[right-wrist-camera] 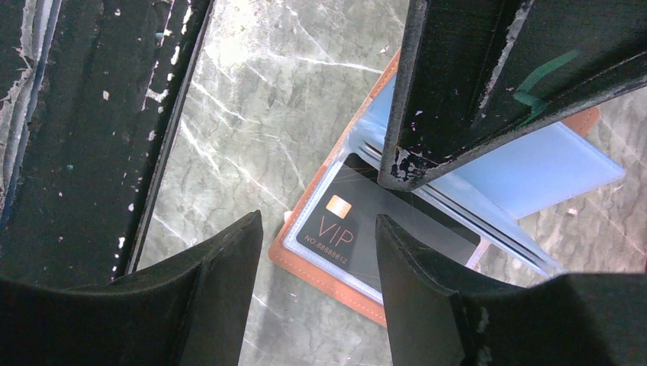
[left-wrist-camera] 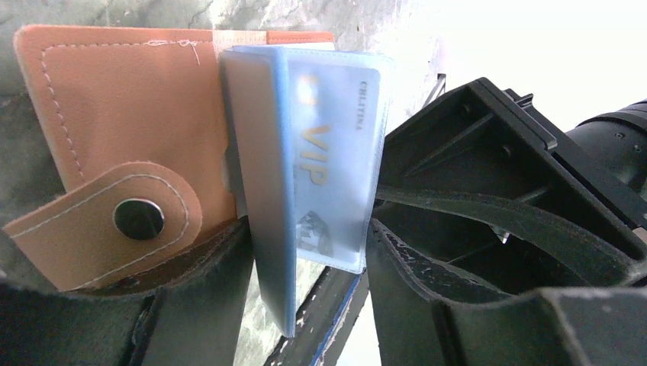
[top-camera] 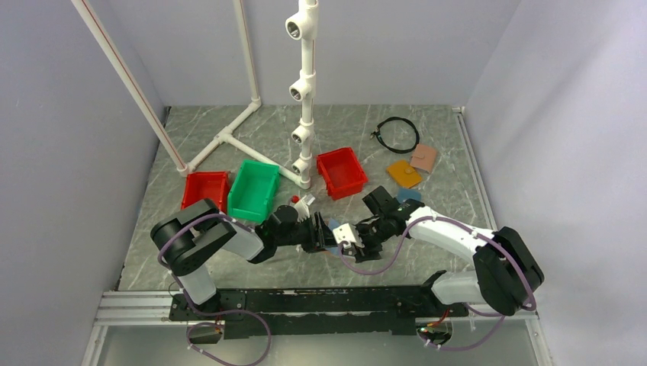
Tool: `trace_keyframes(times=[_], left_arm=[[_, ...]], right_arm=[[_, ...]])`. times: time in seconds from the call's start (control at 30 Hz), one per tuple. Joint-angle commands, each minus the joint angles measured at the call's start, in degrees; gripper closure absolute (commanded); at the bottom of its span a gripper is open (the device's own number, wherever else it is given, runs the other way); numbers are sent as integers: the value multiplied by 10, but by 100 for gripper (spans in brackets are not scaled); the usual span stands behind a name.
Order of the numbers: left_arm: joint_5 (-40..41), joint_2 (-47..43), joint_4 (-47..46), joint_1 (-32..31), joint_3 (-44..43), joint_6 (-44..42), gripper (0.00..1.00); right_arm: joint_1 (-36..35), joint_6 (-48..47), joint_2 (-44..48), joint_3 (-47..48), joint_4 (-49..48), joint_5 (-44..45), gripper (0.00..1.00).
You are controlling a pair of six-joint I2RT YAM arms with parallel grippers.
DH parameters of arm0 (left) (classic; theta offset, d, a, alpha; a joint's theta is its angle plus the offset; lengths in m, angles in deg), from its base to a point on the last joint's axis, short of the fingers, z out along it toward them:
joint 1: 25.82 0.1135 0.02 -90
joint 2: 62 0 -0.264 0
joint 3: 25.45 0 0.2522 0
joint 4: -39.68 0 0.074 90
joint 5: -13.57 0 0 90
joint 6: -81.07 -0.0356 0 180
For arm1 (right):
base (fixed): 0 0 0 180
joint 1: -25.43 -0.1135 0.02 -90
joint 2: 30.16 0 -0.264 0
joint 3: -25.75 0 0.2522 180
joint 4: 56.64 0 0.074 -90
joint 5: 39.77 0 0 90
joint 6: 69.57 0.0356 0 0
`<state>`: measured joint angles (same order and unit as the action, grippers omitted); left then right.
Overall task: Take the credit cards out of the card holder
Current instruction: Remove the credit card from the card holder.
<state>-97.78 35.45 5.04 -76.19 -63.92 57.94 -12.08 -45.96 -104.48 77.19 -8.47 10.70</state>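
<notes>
One card holder, mid near edge, tan, blue sleeves; two VIP cards, grey-white card and black card. My left gripper pinches it, right gripper spread.

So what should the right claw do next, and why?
Probably ease down to pinch the dark card: the right gripper hangs open above it, the card sits in a clear sleeve, and the left gripper clamps the blue sleeves of the card holder.

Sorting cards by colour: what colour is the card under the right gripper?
The card is black with coppery lettering; right wrist view.
</notes>
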Motion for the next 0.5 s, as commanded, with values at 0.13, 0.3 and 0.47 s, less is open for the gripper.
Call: trace_keyframes(times=[0.13,0.3,0.47], left_arm=[[29,-31,71,5,21,-28,38],[48,-70,147,6,9,-49,36],[48,-77,172,6,-3,-63,37]], right_arm=[[7,1,-1,25,10,-24,41],[13,7,-1,29,15,-40,41],[15,15,-5,35,16,-51,41]])
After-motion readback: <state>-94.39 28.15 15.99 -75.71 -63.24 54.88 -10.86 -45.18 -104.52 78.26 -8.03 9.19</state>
